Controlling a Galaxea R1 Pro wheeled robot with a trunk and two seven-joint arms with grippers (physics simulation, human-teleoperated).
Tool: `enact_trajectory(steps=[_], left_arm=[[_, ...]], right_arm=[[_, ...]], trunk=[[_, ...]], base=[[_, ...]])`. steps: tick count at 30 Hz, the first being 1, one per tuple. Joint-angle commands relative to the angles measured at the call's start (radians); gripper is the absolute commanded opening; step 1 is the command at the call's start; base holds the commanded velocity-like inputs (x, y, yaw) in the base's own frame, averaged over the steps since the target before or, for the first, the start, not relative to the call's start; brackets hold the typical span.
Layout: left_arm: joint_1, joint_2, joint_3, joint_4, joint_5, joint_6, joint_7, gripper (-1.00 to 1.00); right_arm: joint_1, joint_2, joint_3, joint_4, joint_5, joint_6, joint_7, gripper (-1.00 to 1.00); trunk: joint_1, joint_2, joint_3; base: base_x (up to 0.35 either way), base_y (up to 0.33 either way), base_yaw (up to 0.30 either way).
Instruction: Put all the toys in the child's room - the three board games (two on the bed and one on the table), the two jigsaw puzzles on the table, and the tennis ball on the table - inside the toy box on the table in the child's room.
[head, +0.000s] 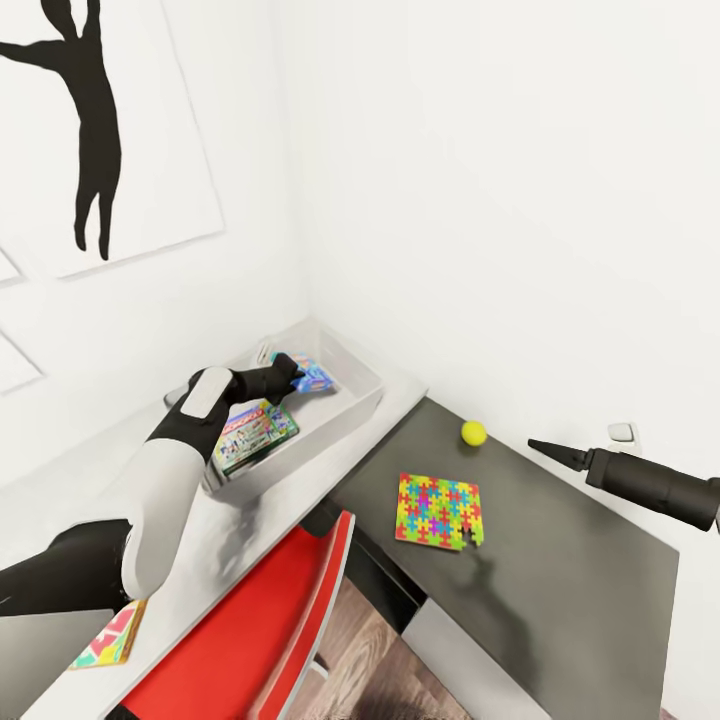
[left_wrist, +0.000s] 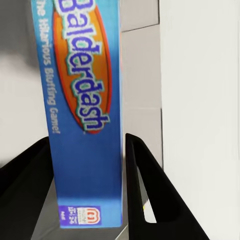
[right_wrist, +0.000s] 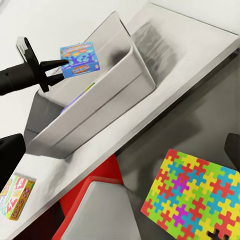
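Observation:
My left gripper is shut on a blue Balderdash board game, holding it over the far end of the grey toy box. In the left wrist view the blue game sits upright between the two black fingers. A green board game lies inside the box. The tennis ball and a multicoloured jigsaw puzzle rest on the dark table. My right gripper hovers open above the dark table, right of the ball. Another board game lies on the light tabletop near its front edge.
A red chair is pushed in at the front where the light tabletop meets the dark table. White walls close in behind the box and the ball. A wall socket sits behind my right arm.

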Motion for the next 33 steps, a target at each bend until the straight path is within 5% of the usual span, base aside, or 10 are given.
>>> enact_trajectory(steps=[1, 33], left_arm=[[-0.003, -0.001, 0.006, -0.001, 0.01, 0.006, 0.01, -1.0], [-0.015, -0.016, 0.006, -0.001, 0.014, 0.022, 0.0, -1.0]], right_arm=[[-0.001, 0.0, -0.001, 0.0, 0.004, 0.003, 0.006, 1.0], [-0.001, 0.0, -0.001, 0.0, 0.004, 0.003, 0.006, 1.0]], trunk=[[0.0, -0.001, -0.003], [0.0, -0.001, -0.055]], base=[[0.0, 0.0, 0.0], [0.0, 0.0, 0.0]])
